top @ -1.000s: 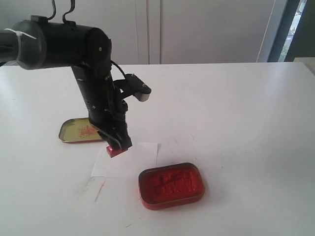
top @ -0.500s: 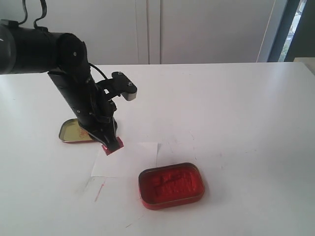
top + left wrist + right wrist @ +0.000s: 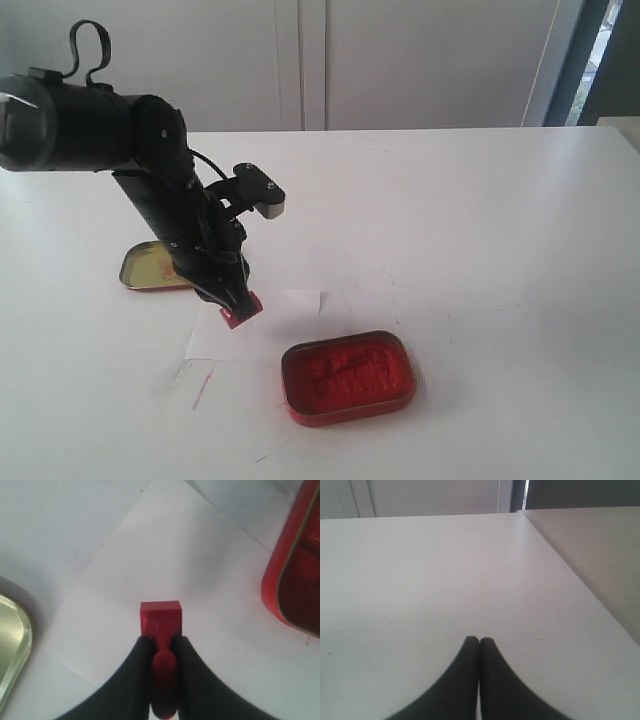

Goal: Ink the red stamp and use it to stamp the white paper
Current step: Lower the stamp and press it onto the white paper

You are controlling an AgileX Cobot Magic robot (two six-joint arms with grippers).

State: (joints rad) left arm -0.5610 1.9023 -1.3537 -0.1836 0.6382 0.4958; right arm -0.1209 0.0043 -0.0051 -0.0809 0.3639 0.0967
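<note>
- The left claw (image 3: 238,300), with smooth black tapering fingers, is clamped on the round knob of the red stamp (image 3: 241,309) and holds it tilted.
- The stamp is glossy dark-red plastic. Its small rectangular base sits over the corner of the white paper (image 3: 280,325) nearest the worktop's left edge. Whether its face touches the sheet cannot be told.
- The paper is thin, matte and roughly square, and lies flat left of middle, toward the near edge of the worktop (image 3: 480,220).
- A red rounded-rectangle ink tin (image 3: 348,378), with lumpy wet-looking red ink inside, sits just beside the paper, closer to the near edge.
- A shallow gold-coloured metal lid (image 3: 145,268), shiny with red smears, lies toward the left edge, behind the arm.
- The right claw (image 3: 479,642) has its black fingers pressed together on nothing, above smooth white worktop near a corner.
</note>
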